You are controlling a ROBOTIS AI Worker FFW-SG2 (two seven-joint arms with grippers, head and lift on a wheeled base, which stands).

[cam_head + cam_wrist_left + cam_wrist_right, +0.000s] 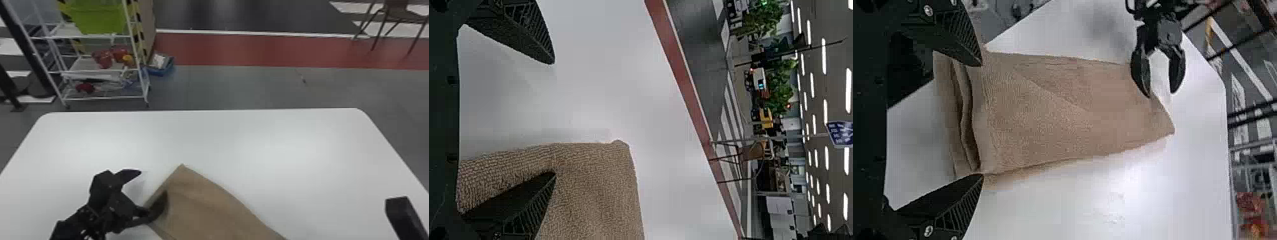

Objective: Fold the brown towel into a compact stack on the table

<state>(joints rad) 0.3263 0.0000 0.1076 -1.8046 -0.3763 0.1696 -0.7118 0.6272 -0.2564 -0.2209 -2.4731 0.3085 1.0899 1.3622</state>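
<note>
Wide-spread fingers on the left gripper [154, 183] straddle the brown towel's [204, 204] left edge; the right gripper's [982, 120] stand wide at its near end. It lies on the table [223, 137], near side.

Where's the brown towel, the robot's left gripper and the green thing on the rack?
Brown towel [207, 204]: head view, its top surface.
Left gripper [153, 183]: head view, between its fingertips.
Green thing [99, 17]: head view, its front.

Black ridged fingers [959, 201], seemingly silver screws [928, 230]
</note>
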